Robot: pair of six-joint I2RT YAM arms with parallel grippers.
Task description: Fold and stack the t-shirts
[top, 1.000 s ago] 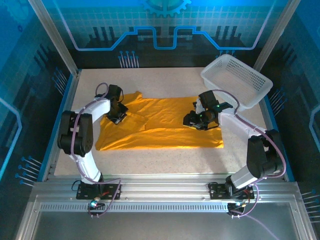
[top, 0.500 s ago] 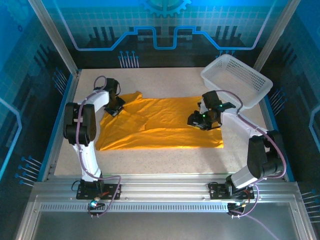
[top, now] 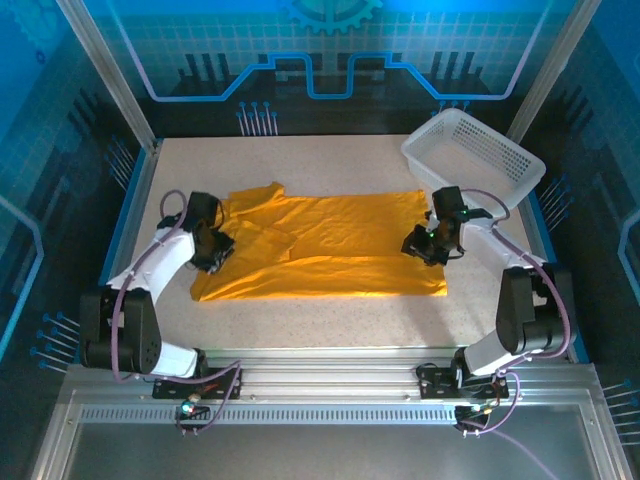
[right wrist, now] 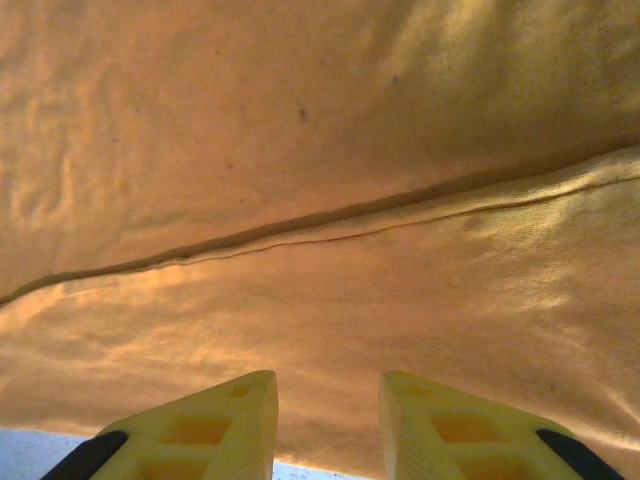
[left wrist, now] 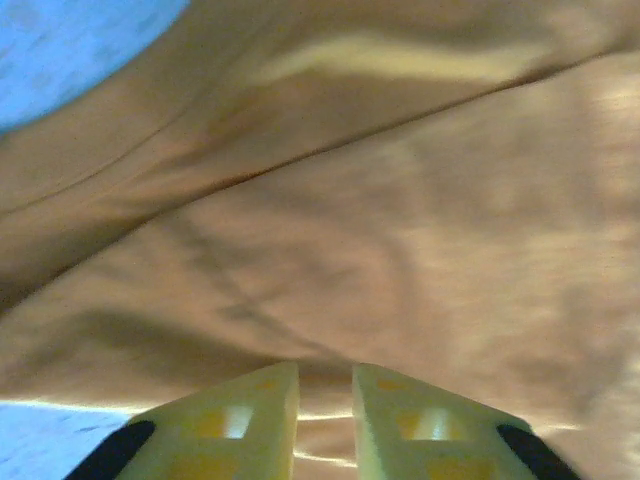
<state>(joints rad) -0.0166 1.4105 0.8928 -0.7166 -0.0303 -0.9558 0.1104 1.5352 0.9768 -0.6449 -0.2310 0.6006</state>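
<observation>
The orange-yellow t-shirt (top: 320, 248) lies spread flat across the middle of the table, with a short sleeve at its far left. My left gripper (top: 212, 252) sits low over the shirt's left edge. In the left wrist view its fingers (left wrist: 325, 370) stand a little apart over wrinkled cloth (left wrist: 400, 230), gripping nothing that I can see. My right gripper (top: 423, 245) hovers over the shirt's right edge. It (right wrist: 327, 378) is open above the cloth (right wrist: 320, 150), just beyond a seam line, and holds nothing.
A white mesh basket (top: 480, 160) stands tilted at the back right corner, close behind the right arm. Bare speckled table (top: 330, 320) runs along the front of the shirt. Blue frame rails border both sides.
The left gripper has swung from the far-left sleeve forward to the shirt's left edge. The right gripper slid right to the right edge. The shirt's right side lies as before.
</observation>
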